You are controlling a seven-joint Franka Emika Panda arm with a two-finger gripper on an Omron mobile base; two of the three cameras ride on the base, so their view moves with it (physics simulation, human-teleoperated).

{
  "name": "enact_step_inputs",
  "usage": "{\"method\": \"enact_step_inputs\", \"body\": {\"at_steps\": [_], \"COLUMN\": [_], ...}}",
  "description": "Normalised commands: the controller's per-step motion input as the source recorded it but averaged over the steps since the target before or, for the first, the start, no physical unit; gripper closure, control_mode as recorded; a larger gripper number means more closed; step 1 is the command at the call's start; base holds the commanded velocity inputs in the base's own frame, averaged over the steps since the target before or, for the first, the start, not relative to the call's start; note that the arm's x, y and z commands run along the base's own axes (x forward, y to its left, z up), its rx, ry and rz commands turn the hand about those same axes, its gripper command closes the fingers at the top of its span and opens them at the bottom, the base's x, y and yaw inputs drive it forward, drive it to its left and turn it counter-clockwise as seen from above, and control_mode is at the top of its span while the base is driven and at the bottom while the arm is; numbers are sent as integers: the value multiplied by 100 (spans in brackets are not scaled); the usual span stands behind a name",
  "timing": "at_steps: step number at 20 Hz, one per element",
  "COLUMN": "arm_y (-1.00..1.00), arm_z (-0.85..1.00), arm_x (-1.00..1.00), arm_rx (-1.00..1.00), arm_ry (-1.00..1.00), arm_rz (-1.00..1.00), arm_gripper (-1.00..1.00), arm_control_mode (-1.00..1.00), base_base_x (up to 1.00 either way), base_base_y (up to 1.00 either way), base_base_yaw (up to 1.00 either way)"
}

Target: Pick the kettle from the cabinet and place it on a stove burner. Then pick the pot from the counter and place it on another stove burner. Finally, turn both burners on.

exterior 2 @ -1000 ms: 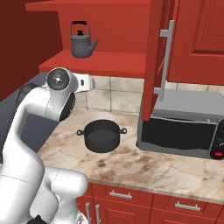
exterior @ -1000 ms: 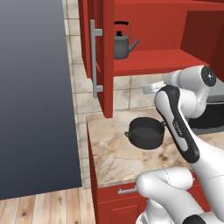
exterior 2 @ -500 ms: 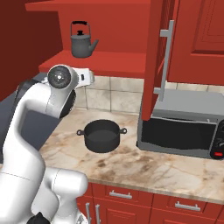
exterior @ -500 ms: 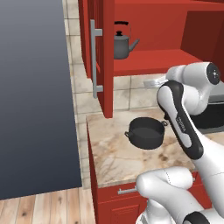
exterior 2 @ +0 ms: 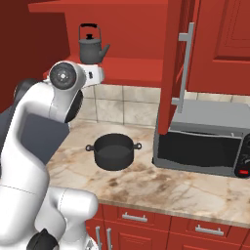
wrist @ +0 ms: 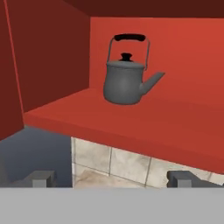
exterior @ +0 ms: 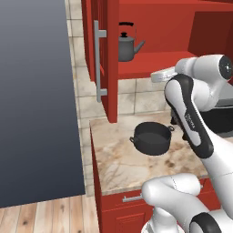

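The dark grey kettle [wrist: 124, 81] stands upright on the red shelf of the open cabinet [wrist: 144, 118], spout pointing right in the hand view. It also shows as the kettle [exterior: 125, 45] and the kettle [exterior 2: 92, 46] in the base views. My gripper [wrist: 112, 178] is open and holds nothing. It hangs in front of the shelf edge and slightly below it, well short of the kettle. The black pot [exterior: 152, 138] sits on the marbled counter [exterior: 113, 164] below, also seen as the pot [exterior 2: 114, 151]. The stove burners are out of view.
The cabinet door [exterior: 109, 59] stands open to the left with its long grey bar handle [exterior: 98, 61]. A microwave [exterior 2: 205, 144] sits on the counter right of the pot. A tall dark grey panel [exterior: 36, 100] fills the left side.
The arm has lifted the hand up towards the level of the shelf edge. Kettle and pot have not moved, and the gripper stays open.
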Motion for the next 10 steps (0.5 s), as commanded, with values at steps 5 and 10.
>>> {"method": "enact_step_inputs", "body": {"at_steps": [5,10], "arm_y": [0,-2], "arm_z": [34,15], "arm_x": [0,2], "arm_rx": [0,2], "arm_ry": [-9,-5], "arm_rz": [0,0], "arm_gripper": [-100,-100], "arm_control_mode": [-100,-100], "base_base_x": [0,0], "base_base_y": [0,0], "base_base_yaw": [0,0]}}
